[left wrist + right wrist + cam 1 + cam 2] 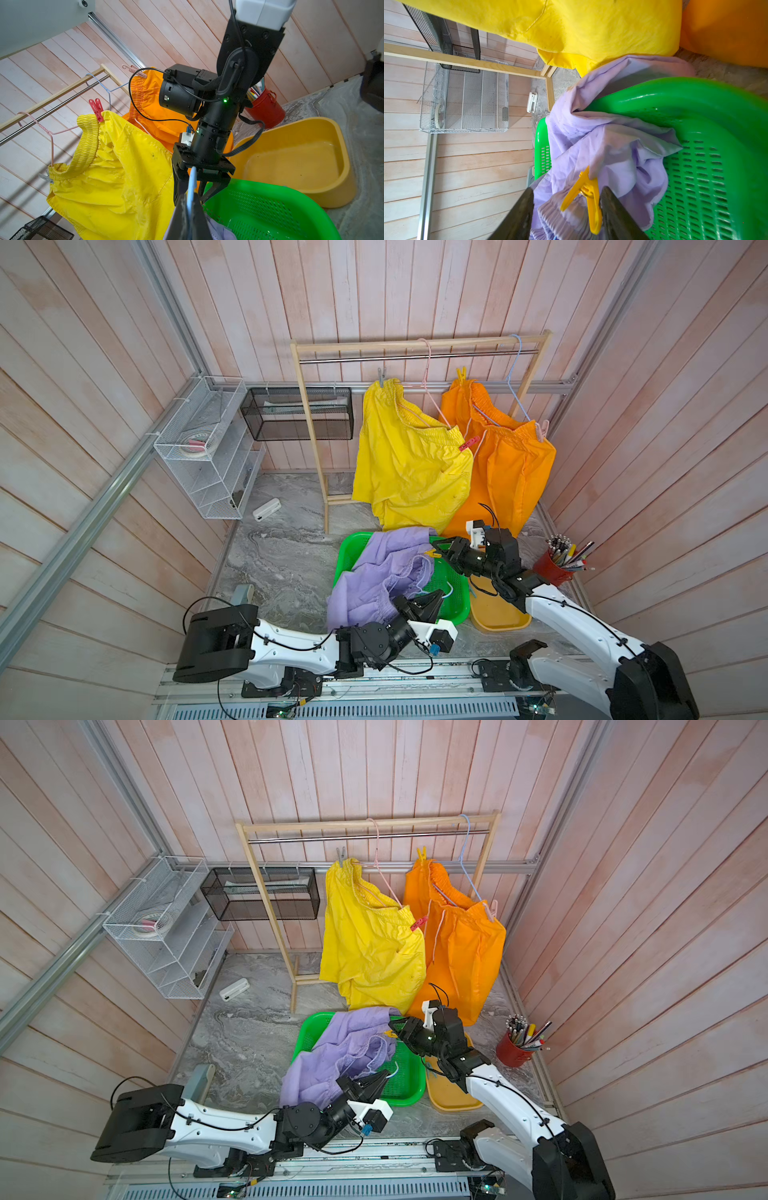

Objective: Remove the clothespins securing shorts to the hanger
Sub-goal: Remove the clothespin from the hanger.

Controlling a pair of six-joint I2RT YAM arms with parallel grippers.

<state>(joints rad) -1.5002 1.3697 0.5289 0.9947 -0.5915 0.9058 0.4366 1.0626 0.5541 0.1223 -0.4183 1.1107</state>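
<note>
The lilac shorts lie heaped over the green basket. A yellow clothespin is clipped on their waistband. My right gripper stands open around it, one finger touching a handle and the other apart. My left gripper is shut on their thin blue hanger. The yellow shorts hang from a pink hanger by a grey clothespin and a red one. The orange shorts hang by a yellow clothespin and a pink one.
A wooden rack stands at the back. A yellow tub sits right of the basket, beside a red cup of pens. A white wire shelf and a black mesh basket hang at the left. A small white object lies on the floor.
</note>
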